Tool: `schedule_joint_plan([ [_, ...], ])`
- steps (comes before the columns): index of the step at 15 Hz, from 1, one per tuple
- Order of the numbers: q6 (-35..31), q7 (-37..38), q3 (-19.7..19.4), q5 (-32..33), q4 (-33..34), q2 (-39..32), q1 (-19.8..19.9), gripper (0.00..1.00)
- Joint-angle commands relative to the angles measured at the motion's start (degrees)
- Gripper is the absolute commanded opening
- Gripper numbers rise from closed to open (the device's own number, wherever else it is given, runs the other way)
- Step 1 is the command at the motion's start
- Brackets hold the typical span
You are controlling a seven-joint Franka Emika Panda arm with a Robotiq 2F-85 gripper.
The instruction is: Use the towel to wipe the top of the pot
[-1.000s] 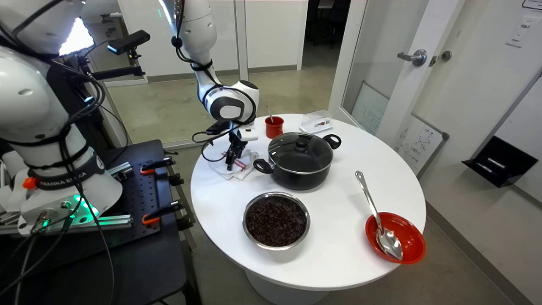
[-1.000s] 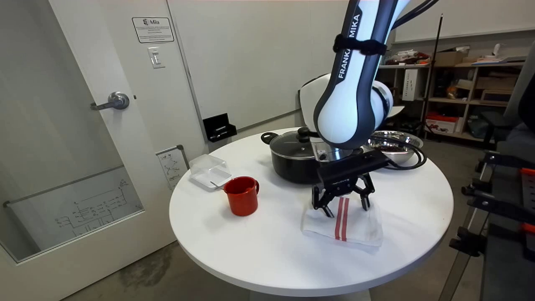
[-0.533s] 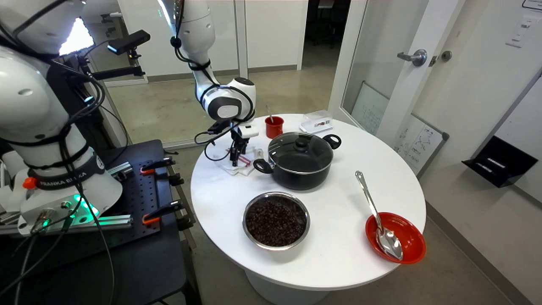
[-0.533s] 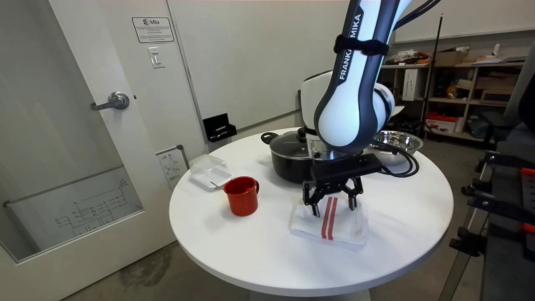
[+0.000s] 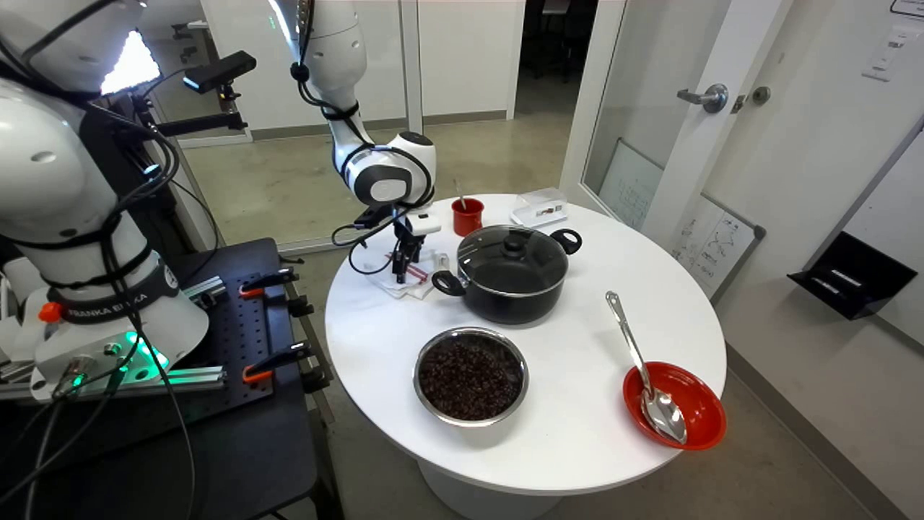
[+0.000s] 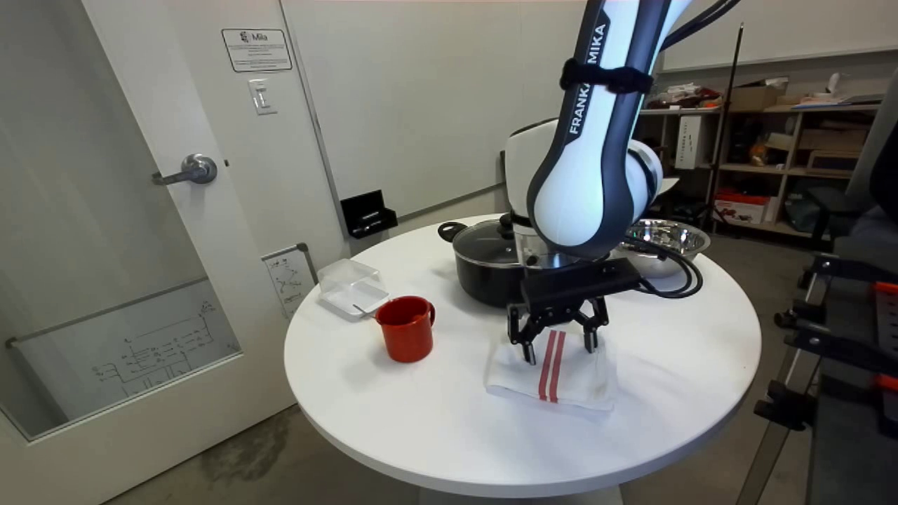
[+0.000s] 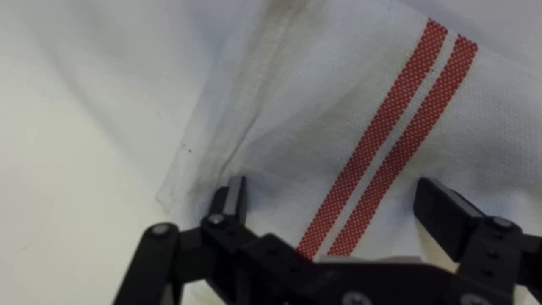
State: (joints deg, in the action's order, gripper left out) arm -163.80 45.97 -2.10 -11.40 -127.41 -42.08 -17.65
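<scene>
Two things come first from the left in an exterior view: a clear plastic box (image 6: pixel 351 289) and a red cup (image 6: pixel 405 331), standing apart from the pot (image 6: pixel 484 280), which we suppose leaves room to work. The pot wears its lid (image 6: pixel 480 243), so we judge that dark top to be what wants wiping. Next, the towel (image 6: pixel 568 379) lies folded on the worktop (image 6: pixel 421 421) near the pot, apparently for a short carry. Over it the claw (image 6: pixel 560 349) points down, fingers (image 7: pixel 444 216) spread either side of the red stripes (image 7: pixel 370 140), probably so closing gathers a fold; it pinches nothing, and whether the tips touch the towel we cannot tell. Rightmost sits the steel bowl (image 6: pixel 672 233), we think off the path to the lid.
</scene>
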Motion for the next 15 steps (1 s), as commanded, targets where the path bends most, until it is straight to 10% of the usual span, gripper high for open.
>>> schedule_joint_plan([
  [1,-2.2,0.0,0.4,-1.5,0.3,-0.8,0.1,0.87],
  [11,-1.6,-0.1,0.3,-1.7,0.4,-0.9,-0.1,0.06],
  [15,-1.5,-0.2,0.4,-1.6,0.3,-0.9,-0.2,0.00],
])
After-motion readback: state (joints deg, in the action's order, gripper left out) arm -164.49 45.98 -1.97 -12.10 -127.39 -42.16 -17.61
